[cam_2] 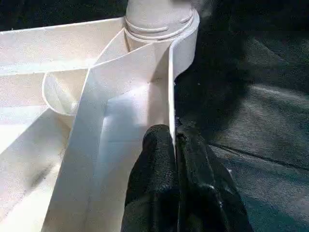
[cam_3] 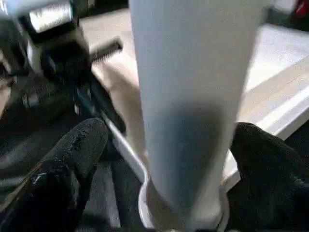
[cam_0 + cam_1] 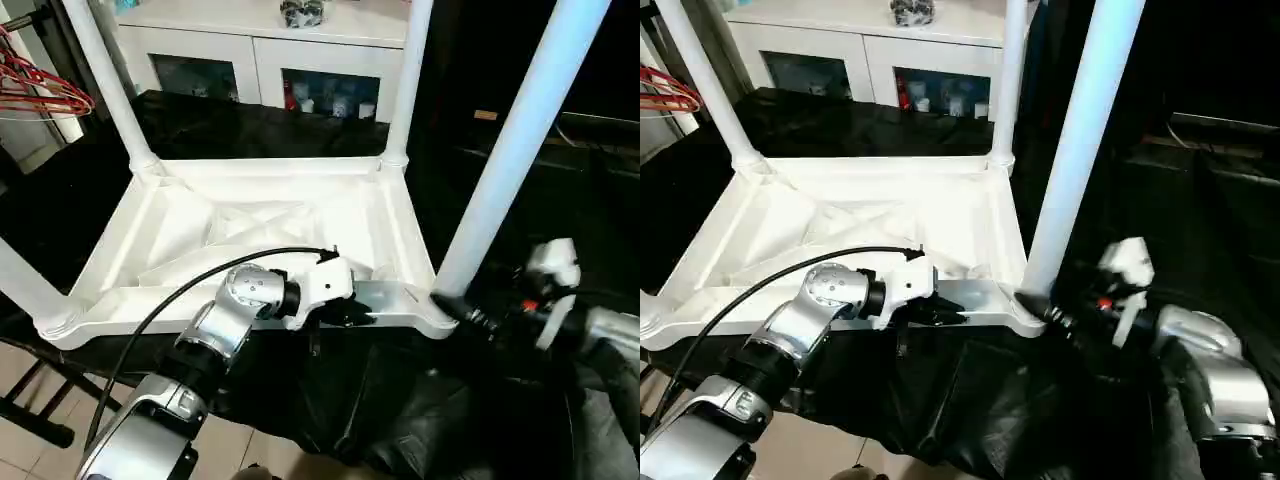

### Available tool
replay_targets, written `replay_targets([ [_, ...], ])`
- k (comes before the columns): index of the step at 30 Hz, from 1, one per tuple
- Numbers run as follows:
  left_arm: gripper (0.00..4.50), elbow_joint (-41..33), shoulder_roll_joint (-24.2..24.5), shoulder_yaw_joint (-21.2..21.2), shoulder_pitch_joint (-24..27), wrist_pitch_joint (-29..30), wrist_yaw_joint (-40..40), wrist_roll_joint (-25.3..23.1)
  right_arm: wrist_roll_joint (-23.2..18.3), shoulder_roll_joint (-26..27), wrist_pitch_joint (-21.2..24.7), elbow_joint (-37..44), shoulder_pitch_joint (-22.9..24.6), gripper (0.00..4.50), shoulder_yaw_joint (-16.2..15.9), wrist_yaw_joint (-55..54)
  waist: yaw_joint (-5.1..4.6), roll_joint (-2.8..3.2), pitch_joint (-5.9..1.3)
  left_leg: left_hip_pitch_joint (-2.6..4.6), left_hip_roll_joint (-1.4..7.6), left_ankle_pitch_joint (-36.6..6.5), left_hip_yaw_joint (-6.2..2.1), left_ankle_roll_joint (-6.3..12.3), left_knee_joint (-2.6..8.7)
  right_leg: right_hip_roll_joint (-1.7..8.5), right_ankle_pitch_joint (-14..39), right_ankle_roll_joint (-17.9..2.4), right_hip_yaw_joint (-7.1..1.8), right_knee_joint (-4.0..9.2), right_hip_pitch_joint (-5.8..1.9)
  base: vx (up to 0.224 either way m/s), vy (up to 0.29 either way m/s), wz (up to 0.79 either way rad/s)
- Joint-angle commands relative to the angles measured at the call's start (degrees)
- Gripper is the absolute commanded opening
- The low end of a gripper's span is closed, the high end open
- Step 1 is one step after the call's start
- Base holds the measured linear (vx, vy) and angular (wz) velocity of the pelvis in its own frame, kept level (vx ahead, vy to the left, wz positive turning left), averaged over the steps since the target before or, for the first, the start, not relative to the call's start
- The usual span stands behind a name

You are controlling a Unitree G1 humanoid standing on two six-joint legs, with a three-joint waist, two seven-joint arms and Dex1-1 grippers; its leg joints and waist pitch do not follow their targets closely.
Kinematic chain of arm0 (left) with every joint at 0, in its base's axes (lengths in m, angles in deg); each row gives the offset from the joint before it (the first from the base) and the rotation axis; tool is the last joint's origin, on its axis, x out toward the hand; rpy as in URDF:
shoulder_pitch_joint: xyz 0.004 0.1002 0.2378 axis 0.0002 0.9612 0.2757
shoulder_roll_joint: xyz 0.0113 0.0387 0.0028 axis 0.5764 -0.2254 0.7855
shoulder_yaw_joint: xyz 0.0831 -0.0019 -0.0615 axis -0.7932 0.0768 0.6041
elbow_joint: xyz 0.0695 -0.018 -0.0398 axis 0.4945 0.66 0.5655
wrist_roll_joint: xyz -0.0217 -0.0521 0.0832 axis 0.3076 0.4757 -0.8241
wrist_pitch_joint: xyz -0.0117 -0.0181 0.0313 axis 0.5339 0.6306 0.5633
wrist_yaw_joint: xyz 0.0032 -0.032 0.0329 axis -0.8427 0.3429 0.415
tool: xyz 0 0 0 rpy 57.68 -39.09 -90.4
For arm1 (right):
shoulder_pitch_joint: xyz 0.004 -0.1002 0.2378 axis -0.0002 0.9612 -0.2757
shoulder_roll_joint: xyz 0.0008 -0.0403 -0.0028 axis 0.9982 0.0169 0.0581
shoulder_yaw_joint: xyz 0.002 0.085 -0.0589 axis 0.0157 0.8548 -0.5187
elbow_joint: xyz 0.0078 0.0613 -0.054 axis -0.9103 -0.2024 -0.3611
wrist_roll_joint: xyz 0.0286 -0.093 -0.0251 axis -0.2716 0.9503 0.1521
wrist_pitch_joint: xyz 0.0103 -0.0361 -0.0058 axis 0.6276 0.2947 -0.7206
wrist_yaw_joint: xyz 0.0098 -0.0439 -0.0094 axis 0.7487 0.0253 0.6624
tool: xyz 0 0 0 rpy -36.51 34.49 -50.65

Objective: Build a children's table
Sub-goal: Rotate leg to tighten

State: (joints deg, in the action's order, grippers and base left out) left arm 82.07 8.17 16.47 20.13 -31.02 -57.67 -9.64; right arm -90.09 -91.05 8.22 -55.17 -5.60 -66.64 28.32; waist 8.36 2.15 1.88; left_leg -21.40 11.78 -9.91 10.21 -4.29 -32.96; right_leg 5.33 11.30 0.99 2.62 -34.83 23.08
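Four legs stand in the upturned table top [image 3: 250, 215] on black cloth; near-right leg [image 3: 520, 140] seated. Left gripper [image 3: 350, 312] pinches the near rim shut. Right gripper [image 2: 159, 159] straddles that leg, fingers apart. Likely remaining: turning it upright.

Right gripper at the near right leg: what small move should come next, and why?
Probably move the right gripper in further and close it on the long white tapered tube leg: its fingers stand apart on either side, and the leg stands upright in the corner socket of the white plastic ribbed table top, whose rim the left gripper pinches.

White leg [image 2: 193, 96] between pincer [image 2: 183, 159] fingers [image 2: 77, 150]
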Motion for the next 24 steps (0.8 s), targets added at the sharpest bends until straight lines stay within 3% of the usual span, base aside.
replay_targets([
  [1, 0.00, -2.2, -0.1, -0.8, 0.2, -1.0, -1.4, 1.7, 2.4, -0.5, -1.1, -1.1, -1.1, 4.41, -1.6, -0.5, 0.06, -1.27, -3.13, 0.25, 1.03, -10.0, -0.06, 4.50, 3.11, 2.50, 6.0, -13.0, -1.39, 4.01, -3.00, 0.000, 0.000, 0.00],
  [5, 0.00, -3.0, 0.8, -1.5, 0.6, -1.2, -3.7, 1.9, 5.2, -0.3, -2.3, -3.9, -2.8, 4.04, -4.1, -0.9, 0.06, -1.23, -3.18, 0.29, 1.10, -10.1, -0.06, 4.34, 3.08, 2.47, 5.1, -13.3, -1.42, 3.87, -3.03, 0.000, 0.000, 0.00],
  [11, 0.00, -3.4, 2.5, -2.1, 0.8, -1.6, -5.8, 1.8, 5.8, -0.3, -2.9, -5.3, -4.3, 3.57, -5.4, 1.0, 0.19, -1.11, -3.34, 0.28, 1.14, -8.8, -0.01, 5.27, 2.85, 2.36, 2.1, -14.4, -1.38, 3.39, -3.06, 0.000, 0.000, 0.00],
  [24, 0.00, -3.0, 4.5, -2.2, 0.6, -2.3, -7.2, 1.8, 7.9, -0.4, -4.6, -7.4, -4.8, 2.52, -8.5, 4.1, -0.02, -1.29, -3.18, 0.30, 1.21, -10.1, -0.07, 4.74, 3.00, 2.43, 3.8, -14.3, -1.42, 3.44, -3.11, 0.000, 0.000, 0.00],
])
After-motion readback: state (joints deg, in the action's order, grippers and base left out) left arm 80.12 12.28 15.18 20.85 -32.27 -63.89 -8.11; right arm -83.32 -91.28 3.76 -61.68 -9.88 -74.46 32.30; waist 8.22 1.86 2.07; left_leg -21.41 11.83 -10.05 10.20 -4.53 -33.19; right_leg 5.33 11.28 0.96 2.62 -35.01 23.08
